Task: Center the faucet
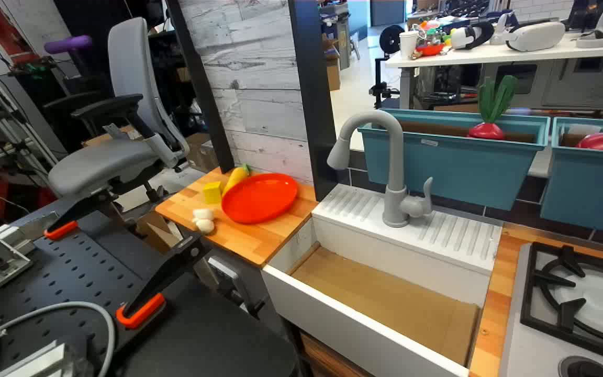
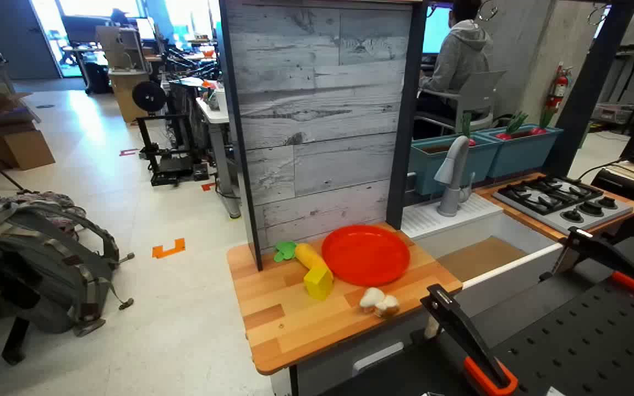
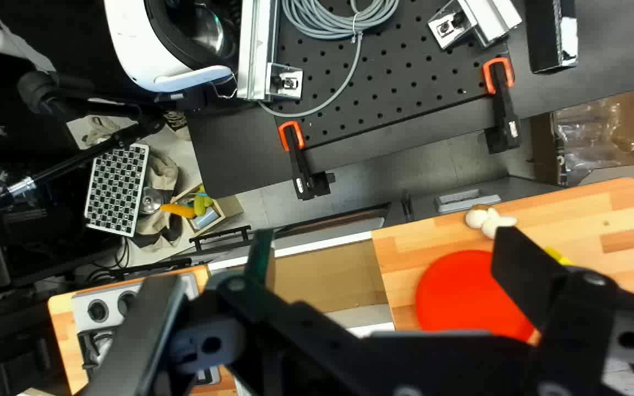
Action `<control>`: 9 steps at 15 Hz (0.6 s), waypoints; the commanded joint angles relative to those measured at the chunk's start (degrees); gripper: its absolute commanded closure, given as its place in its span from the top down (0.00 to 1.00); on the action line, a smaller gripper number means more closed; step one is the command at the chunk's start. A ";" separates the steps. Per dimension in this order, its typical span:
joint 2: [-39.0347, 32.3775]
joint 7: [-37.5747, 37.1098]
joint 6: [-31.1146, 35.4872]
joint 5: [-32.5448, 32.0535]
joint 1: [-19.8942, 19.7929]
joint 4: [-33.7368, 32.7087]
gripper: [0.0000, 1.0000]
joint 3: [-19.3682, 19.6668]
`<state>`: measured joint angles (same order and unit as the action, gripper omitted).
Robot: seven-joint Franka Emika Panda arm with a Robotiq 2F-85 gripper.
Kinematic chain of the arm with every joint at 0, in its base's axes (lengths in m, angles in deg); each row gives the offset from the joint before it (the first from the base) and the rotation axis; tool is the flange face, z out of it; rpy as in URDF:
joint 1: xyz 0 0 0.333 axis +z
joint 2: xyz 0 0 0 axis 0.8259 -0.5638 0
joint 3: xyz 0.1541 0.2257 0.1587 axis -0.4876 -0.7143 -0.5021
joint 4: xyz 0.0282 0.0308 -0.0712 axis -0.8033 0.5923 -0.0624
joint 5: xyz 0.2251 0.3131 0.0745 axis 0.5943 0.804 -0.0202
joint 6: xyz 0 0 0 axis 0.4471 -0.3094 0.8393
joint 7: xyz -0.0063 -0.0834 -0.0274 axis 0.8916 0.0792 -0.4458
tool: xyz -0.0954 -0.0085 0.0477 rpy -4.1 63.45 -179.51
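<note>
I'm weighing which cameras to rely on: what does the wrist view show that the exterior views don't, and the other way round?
Wrist view only: the open gripper and a black-and-white patterned board.
Exterior views only: the teal planters and the faucet, which I cannot make out in the wrist view.
Shared: the red plate, the white mushroom-like pieces, the sink and the stove.

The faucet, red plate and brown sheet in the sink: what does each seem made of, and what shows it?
Faucet: probably matte plastic, grey without metallic shine; coated metal possible.
Red plate: likely smooth plastic, from its uniform colour.
Brown sheet: apparently cardboard, dull and tan.
</note>
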<state>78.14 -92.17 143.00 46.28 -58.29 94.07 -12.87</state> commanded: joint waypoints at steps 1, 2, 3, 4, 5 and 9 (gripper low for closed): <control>-0.09 -0.27 -0.14 -0.27 1.22 -0.10 1.00 1.08; -0.09 -0.27 -0.14 -0.27 1.22 -0.10 1.00 1.08; -0.09 -0.27 -0.14 -0.27 1.22 -0.10 1.00 1.08; -0.09 -0.27 -0.14 -0.27 1.22 -0.10 1.00 1.08; -0.12 -2.39 1.72 -0.95 0.78 0.46 1.00 0.92; -2.05 -7.76 10.24 -4.62 -0.65 2.93 1.00 1.94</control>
<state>77.83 -96.51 147.80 44.12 -58.32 95.67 -12.07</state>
